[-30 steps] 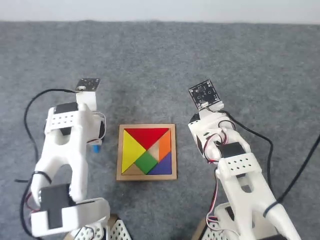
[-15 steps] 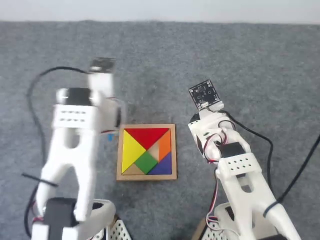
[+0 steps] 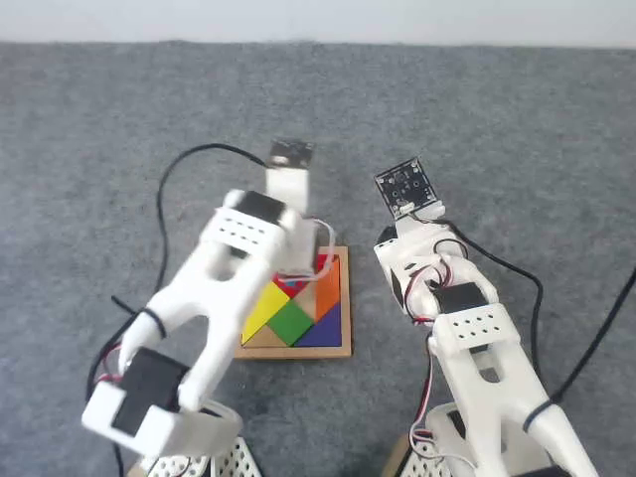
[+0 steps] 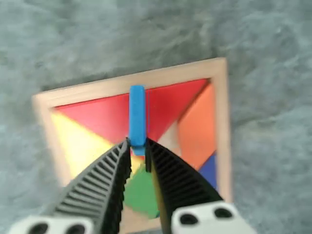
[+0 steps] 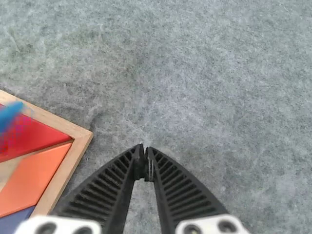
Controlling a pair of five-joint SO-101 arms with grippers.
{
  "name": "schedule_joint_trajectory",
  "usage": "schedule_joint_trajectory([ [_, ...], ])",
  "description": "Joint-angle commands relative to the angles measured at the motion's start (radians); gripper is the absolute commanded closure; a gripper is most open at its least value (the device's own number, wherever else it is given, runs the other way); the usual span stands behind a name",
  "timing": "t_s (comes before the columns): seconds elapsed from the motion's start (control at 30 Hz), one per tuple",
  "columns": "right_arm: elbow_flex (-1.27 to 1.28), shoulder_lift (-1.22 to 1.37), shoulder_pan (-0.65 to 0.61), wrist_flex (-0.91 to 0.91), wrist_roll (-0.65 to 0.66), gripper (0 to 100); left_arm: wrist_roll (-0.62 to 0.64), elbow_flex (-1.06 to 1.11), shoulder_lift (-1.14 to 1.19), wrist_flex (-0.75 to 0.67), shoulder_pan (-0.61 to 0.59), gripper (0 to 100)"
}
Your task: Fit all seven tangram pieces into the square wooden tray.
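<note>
The square wooden tray (image 3: 346,298) lies between the two arms and holds red, yellow, green, orange and dark blue pieces. In the left wrist view my left gripper (image 4: 138,145) is shut on a light blue piece (image 4: 137,117), held edge-on above the tray (image 4: 122,84) over the red triangle (image 4: 105,117). A bare wooden gap (image 4: 168,139) lies between the red and orange pieces. From above, the left arm (image 3: 253,248) covers the tray's upper left part. My right gripper (image 5: 145,161) is shut on nothing, over the carpet just off the tray's corner (image 5: 80,139).
Grey carpet (image 3: 477,119) covers the whole table around the tray. The right arm (image 3: 447,308) stands close to the tray's right side. A black cable (image 3: 179,179) loops from the left arm.
The left arm has swung from the tray's left side to above the tray, carrying the light blue piece with it. The right arm has stayed still.
</note>
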Motion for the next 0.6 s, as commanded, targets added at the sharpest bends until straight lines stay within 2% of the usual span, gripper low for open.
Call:
schedule_joint_trajectory([
  [0.0,-0.015,-0.048,0.004,-0.004,0.011,99.1,0.021,0.004,0.012,-0.058,0.1,97],
  [0.37,-0.015,-0.048,-0.001,-0.005,0.011,99.1,0.02,0.005,0.052,-0.052,0.129,97],
  [0.5,-0.015,-0.048,-0.001,-0.005,0.011,99.1,0.015,-0.002,0.061,-0.003,0.126,97],
  [0.57,-0.015,-0.048,-0.002,-0.005,0.011,99.1,-0.025,-0.002,0.061,0.003,0.126,97],
])
